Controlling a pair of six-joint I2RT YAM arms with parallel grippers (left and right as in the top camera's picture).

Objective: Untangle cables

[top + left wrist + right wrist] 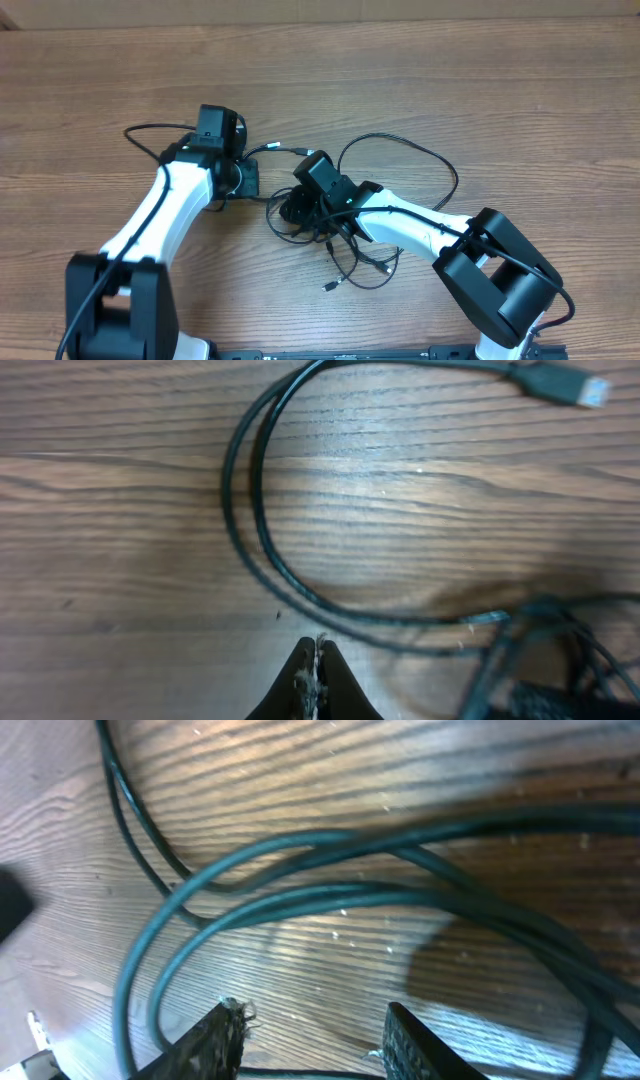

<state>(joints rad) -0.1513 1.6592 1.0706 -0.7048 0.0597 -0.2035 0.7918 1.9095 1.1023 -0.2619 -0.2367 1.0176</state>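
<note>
A wooden bench (500,90) with brown, streaked grain fills the view; a paler tan strip (400,8) borders its far edge.

A wooden table (500,80) with brown, streaky grain carried everything. Thin black cables (350,265) lay directly on it, bunched into a knot near the middle, where they crossed too thickly to count. From the knot 1 wide loop (400,140) curved out to the right, flat on the wood. A silver-tipped plug (300,151) rested just above the knot. A small plug end (327,287) lay below it. Close up, 2 strands (240,510) ran side by side in a curve over the bare boards (450,510).
</note>
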